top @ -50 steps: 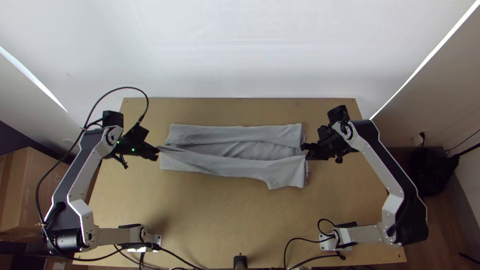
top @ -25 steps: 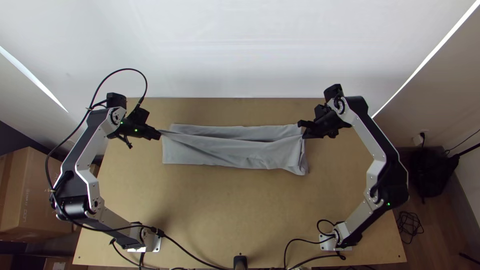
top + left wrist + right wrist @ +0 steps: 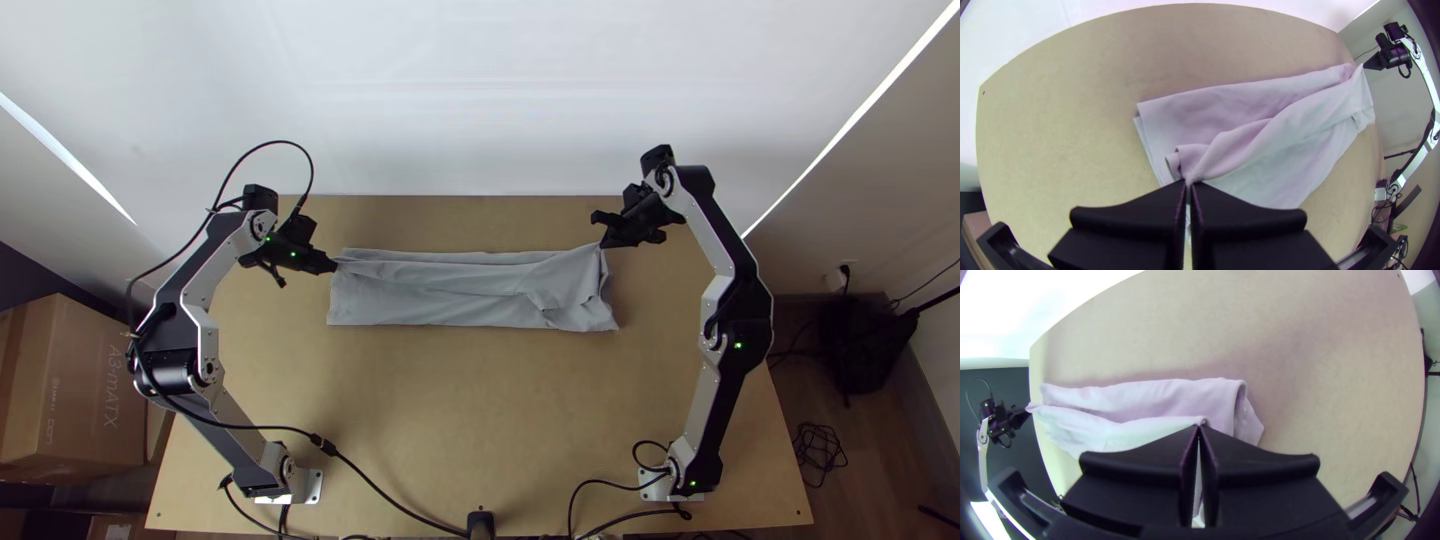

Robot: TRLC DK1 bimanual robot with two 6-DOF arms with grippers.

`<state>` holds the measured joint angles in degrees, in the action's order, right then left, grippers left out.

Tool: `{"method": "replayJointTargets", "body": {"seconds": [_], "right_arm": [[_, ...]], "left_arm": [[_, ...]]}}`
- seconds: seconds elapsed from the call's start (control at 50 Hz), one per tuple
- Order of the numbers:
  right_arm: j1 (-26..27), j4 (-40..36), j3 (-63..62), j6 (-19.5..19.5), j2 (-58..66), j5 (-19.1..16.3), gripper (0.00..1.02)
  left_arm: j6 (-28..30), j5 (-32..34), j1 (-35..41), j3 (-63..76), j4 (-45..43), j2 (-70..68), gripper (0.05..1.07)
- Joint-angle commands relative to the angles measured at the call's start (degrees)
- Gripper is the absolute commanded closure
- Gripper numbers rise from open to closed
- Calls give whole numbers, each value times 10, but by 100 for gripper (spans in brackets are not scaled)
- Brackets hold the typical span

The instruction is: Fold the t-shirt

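The grey t-shirt [image 3: 440, 300] lies folded into a long band across the table, its near layer drawn up over the far part. At its left end my left gripper [image 3: 334, 265] is shut on an edge of the cloth. My right gripper [image 3: 602, 244] pinches the far right corner, slightly raised. In the left wrist view the left gripper [image 3: 1189, 184] has its tips together on bunched shirt [image 3: 1280, 140]. The right wrist view has the right gripper [image 3: 1199, 426] closed on a peak of the shirt [image 3: 1145, 400].
Bare wood of the table [image 3: 450, 400] stretches in front of the shirt, with a narrower strip behind it. A white wall [image 3: 480, 100] rises beyond the far edge. Cables [image 3: 390, 497] run along the near edge between the arm bases. A cardboard box [image 3: 80, 380] stands off the left side.
Both grippers have moved toward the far edge with the cloth, the left one lately also a little rightward. The near layer now covers the gap in the band, and its near edge has shifted farther away.
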<state>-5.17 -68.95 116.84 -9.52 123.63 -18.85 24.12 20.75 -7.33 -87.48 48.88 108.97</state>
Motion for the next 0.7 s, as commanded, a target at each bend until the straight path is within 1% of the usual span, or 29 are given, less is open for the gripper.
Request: {"method": "replayJointTargets", "body": {"seconds": [0.0, 0.1, 0.12, 0.14, 0.16, 0.18, 0.2, 0.24, 0.26, 0.28, 0.3, 0.32, 0.36, 0.4, 0.5, 0.54, 0.62, 0.68], "right_arm": [[3, -19, 40, 10, 35, 6, 100], [4, -20, 53, 8, 50, 6, 100], [4, -20, 55, 7, 53, 7, 100], [6, -21, 57, 7, 54, 7, 100], [7, -21, 57, 6, 56, 7, 100], [8, -20, 58, 6, 57, 7, 96], [8, -21, 57, 6, 57, 7, 88], [10, -27, 56, 6, 59, 7, 66], [11, -33, 56, 6, 61, 7, 54], [13, -36, 56, 7, 61, 7, 43], [14, -36, 56, 6, 61, 7, 33], [17, -38, 57, 3, 61, 7, 24], [20, -45, 57, 3, 58, 7, 10], [26, -45, 57, 3, 51, 7, 4], [42, -45, 54, -4, 20, 6, 4], [47, -54, 52, -4, 7, -1, 4], [60, -73, 37, -1, -21, -40, 4], [68, -73, 18, 4, -45, -56, 4]], "left_arm": [[-19, -1, 2, -18, -15, 22, 104], [-33, -2, -1, -15, -41, 27, 104], [-34, -2, -2, -15, -41, 29, 103], [-35, -2, -2, -15, -41, 30, 99], [-36, -2, -4, -14, -44, 32, 91], [-37, -2, -5, -14, -47, 34, 81], [-39, -2, -6, -14, -48, 35, 72], [-38, -2, -8, -10, -44, 37, 53], [-37, -3, -9, -7, -45, 37, 41], [-37, -2, -11, -5, -46, 40, 28], [-38, -2, -13, -5, -41, 43, 17], [-37, -2, -15, -7, -35, 47, 12], [-36, -2, -22, -1, -39, 49, 11], [-41, -1, -30, 6, -53, 44, 11], [-50, 34, -62, 12, -56, 34, 10], [-51, 56, -74, 16, -56, 25, 10], [-56, 96, -94, 21, -44, 9, 11], [-50, 134, -106, 24, -25, 1, 11]]}}
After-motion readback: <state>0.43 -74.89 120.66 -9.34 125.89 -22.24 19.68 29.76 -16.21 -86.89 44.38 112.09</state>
